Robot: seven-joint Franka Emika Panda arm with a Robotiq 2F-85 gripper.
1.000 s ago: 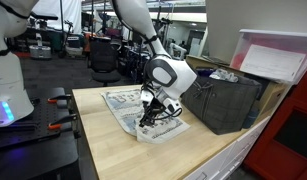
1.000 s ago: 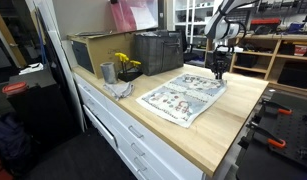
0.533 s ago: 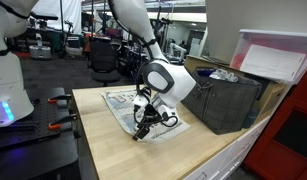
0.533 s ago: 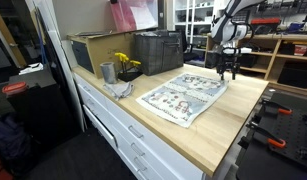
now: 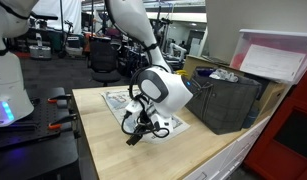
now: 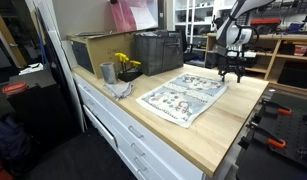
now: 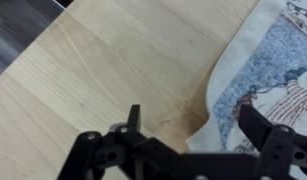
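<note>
A printed cloth (image 6: 183,95) with coloured pictures lies flat on the wooden countertop (image 6: 208,135); it also shows partly behind the arm (image 5: 115,99). My gripper (image 5: 136,133) hovers just over the cloth's edge, near the counter's end (image 6: 231,74). In the wrist view the gripper (image 7: 191,112) is open, its two black fingers (image 7: 134,118) spread wide. One finger hangs over bare wood, the other over the cloth's corner (image 7: 278,70). Nothing sits between them.
A dark crate (image 6: 158,50) and a cardboard box (image 6: 93,50) stand at the back of the counter. A metal cup (image 6: 108,72), yellow flowers (image 6: 125,63) and a grey rag (image 6: 121,88) sit beside them. Clamps (image 6: 278,110) lie on the bench past the counter's end.
The jaws have opened wide. The gripper has come down a little and moved sideways toward the cloth's edge, over the bare wood at the counter's end.
</note>
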